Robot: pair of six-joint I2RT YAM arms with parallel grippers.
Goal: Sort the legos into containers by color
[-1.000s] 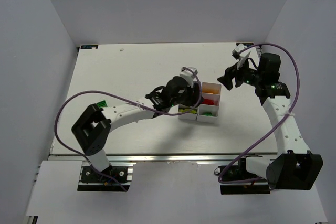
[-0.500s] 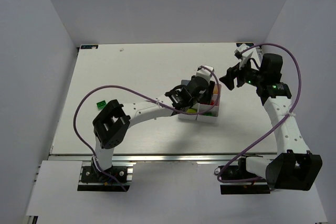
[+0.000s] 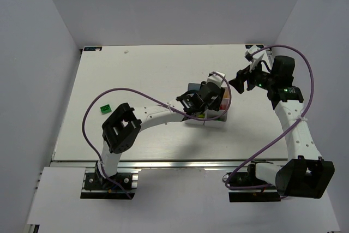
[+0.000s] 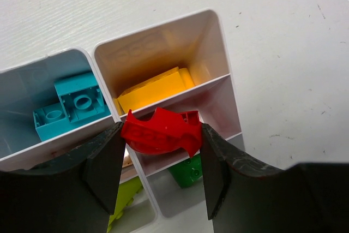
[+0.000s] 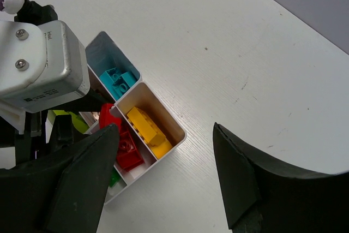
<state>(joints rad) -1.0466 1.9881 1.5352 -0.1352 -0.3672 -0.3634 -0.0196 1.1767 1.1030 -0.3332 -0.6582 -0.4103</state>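
Note:
My left gripper is shut on a red lego, held just above the containers, a white block of small bins. Below it the bins hold a cyan lego, a yellow lego, a green lego and a lime green lego. From above, the left gripper covers most of the containers. The right wrist view shows another red lego lying in a bin beside the yellow one. My right gripper hangs open and empty to the right of the block.
A single green lego lies on the white table at the left, beside the left arm's elbow. Grey walls close in the table on three sides. The left arm's purple cable loops over the table's left half.
The left arm has shifted a little right with the red lego, still over the block's bins. The right gripper has barely moved.

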